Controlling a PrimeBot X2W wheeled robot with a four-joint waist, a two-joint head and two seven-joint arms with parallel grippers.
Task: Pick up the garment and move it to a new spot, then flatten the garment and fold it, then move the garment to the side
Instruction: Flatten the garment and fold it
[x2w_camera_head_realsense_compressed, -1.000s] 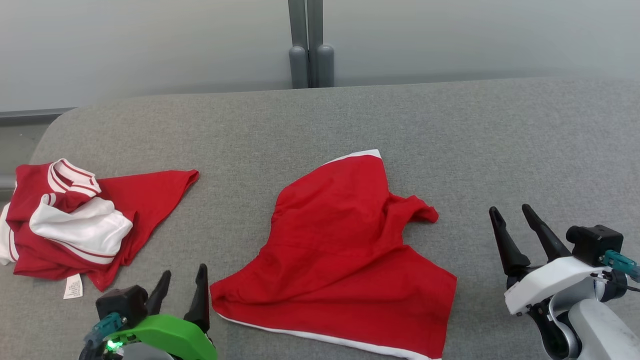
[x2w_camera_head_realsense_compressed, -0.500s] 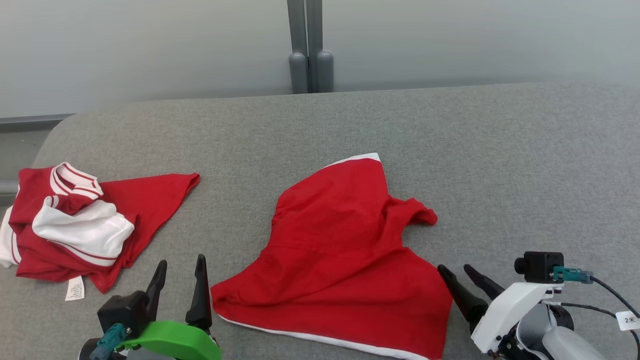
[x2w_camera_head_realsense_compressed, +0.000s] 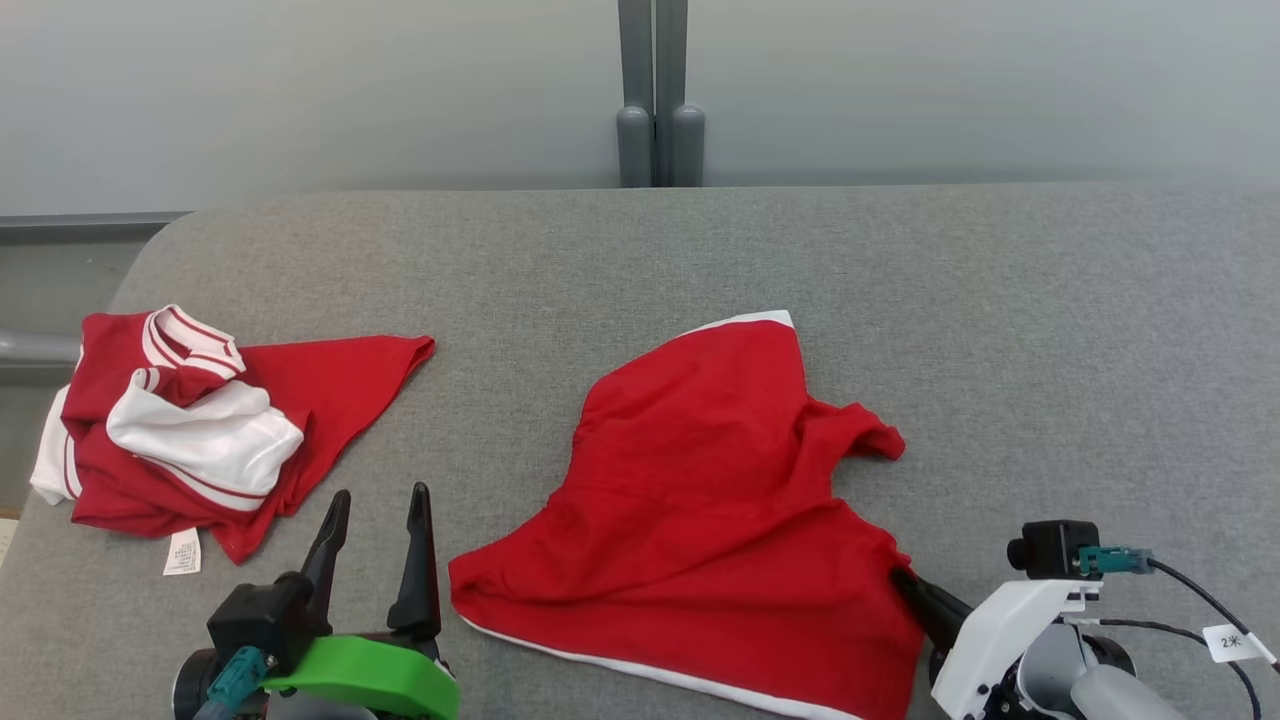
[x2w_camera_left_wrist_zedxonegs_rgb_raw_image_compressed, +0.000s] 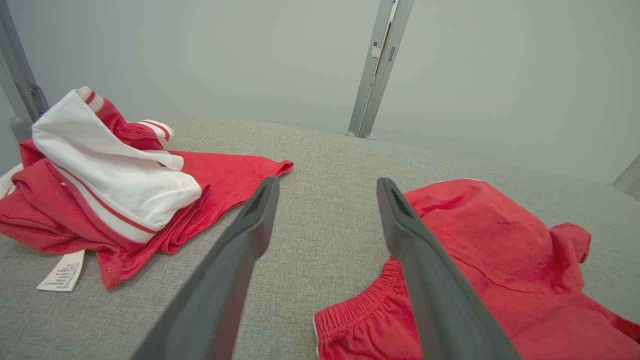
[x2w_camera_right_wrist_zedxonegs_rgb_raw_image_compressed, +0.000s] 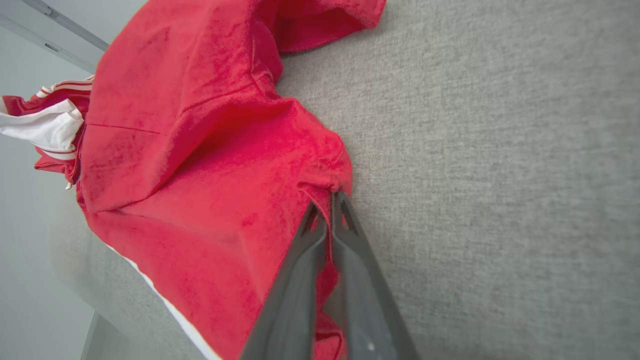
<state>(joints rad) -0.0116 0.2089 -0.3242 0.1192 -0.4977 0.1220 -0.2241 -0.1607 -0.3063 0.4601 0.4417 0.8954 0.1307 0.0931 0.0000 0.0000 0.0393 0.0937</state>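
The garment (x2w_camera_head_realsense_compressed: 700, 520) is a pair of red shorts with white trim, lying rumpled in the middle of the grey table (x2w_camera_head_realsense_compressed: 1050, 330). My right gripper (x2w_camera_head_realsense_compressed: 900, 578) is shut on its right edge, and the cloth puckers where the tips pinch it. In the right wrist view the right gripper (x2w_camera_right_wrist_zedxonegs_rgb_raw_image_compressed: 326, 196) has both fingers pressed together on the red garment (x2w_camera_right_wrist_zedxonegs_rgb_raw_image_compressed: 200, 150). My left gripper (x2w_camera_head_realsense_compressed: 380, 505) stands open just left of the shorts' near left corner. The left wrist view has the left gripper (x2w_camera_left_wrist_zedxonegs_rgb_raw_image_compressed: 325, 187) with bare table between its fingers and the garment (x2w_camera_left_wrist_zedxonegs_rgb_raw_image_compressed: 490, 260) to the right.
A second red and white garment (x2w_camera_head_realsense_compressed: 190, 430) lies crumpled at the table's left end, with a white label (x2w_camera_head_realsense_compressed: 182, 552) beside it. A grey post (x2w_camera_head_realsense_compressed: 660, 95) stands behind the table's far edge. Bare grey table stretches to the right and far side.
My right gripper came down and left to the shorts' right edge and shut on it. The left gripper stayed open. The camera shifted, so the whole scene sits further right.
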